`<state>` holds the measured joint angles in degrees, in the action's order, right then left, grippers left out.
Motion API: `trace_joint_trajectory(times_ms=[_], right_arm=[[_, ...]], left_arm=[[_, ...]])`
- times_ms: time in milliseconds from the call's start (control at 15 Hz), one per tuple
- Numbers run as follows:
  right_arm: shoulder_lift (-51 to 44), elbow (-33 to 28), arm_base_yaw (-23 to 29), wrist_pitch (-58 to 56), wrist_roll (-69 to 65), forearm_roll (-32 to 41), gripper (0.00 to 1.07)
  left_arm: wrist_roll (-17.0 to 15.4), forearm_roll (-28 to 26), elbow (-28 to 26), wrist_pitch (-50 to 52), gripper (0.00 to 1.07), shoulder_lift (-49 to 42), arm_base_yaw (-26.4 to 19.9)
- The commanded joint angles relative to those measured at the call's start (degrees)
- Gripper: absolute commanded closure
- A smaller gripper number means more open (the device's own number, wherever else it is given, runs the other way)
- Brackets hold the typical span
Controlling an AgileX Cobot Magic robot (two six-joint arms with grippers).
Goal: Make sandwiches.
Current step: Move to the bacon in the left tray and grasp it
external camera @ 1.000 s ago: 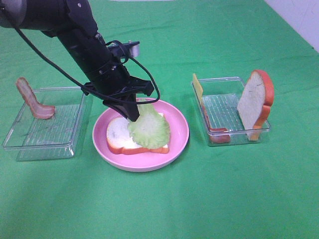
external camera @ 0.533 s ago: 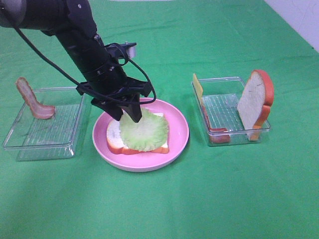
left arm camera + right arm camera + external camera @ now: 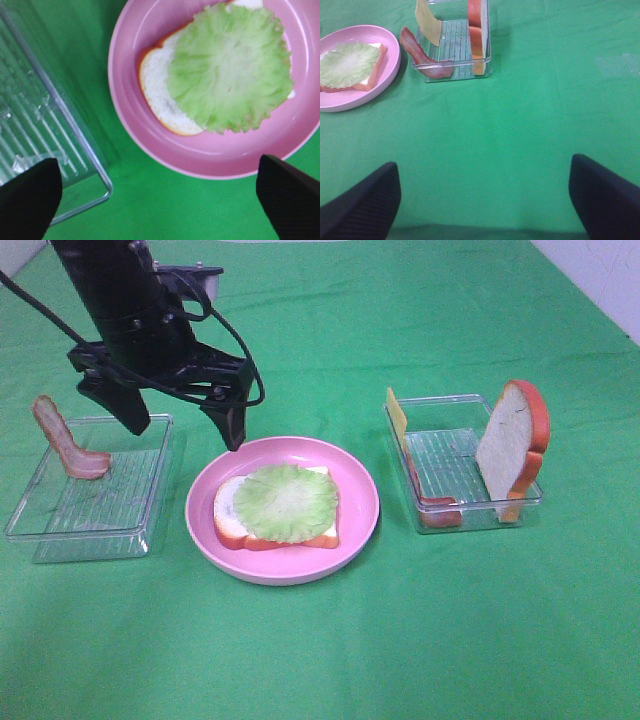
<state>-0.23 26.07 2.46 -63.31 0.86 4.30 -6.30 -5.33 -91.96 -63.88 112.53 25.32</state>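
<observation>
As the high camera shows it, left gripper [image 3: 185, 430]: black, jaws spread wide, nothing held, hanging above the gap between left tray and plate.
Plate [image 3: 360, 510]: round, pink, smooth, on green cloth [image 3: 400, 640].
Flat bread slice [image 3: 228, 512]: white, orange-red crust, lying in the plate.
Lettuce leaf [image 3: 287, 502]: pale green, ruffled, lying flat on the flat bread slice.
Left tray [image 3: 60, 525]: clear ribbed plastic; a wavy left bacon strip [image 3: 65, 445] leans on its far rim.
Right tray [image 3: 465, 398]: clear, ribbed; holds upright bread slice [image 3: 510, 445], thin yellow cheese slice [image 3: 397, 415], right bacon strip [image 3: 435, 508].
Left wrist view, fingers [image 3: 30, 200]: matte black, well apart, cloth and the left tray's corner between.
Right wrist view, right gripper [image 3: 482, 200]: ribbed black fingers spread, nothing between, over cloth, well apart from the right tray.
</observation>
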Motion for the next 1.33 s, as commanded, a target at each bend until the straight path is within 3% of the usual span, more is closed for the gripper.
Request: trace_joint_trajectory(times_ms=[67,133,267,533,1000,1333], right_arm=[[-1.78,-0.17,-0.29,0.23,0.69,0.11,0.20],[-1.78,-0.17,-0.29,0.23,0.69,0.11,0.20],[-1.78,-0.17,-0.29,0.23,0.69,0.11,0.20],[-1.78,-0.17,-0.29,0.23,0.69,0.11,0.20],[-1.78,-0.17,-0.29,0.23,0.69,0.11,0.20],[-1.78,-0.17,-0.29,0.23,0.69,0.11,0.20]], left_arm=[[-0.29,2.41,-0.97,-6.42,0.04,-1.66,-3.55],[1.55,3.55,-3.50,-8.65,0.04,-1.66,-8.82],[3.55,3.55,-7.10,-10.20,0.04,-0.80,-14.04],[5.79,2.64,-14.32,-11.75,0.04,3.84,-20.05],[8.31,3.67,-17.19,-10.89,0.04,13.87,-23.49],[8.37,1.89,-24.81,-11.75,0.04,20.34,-23.43]])
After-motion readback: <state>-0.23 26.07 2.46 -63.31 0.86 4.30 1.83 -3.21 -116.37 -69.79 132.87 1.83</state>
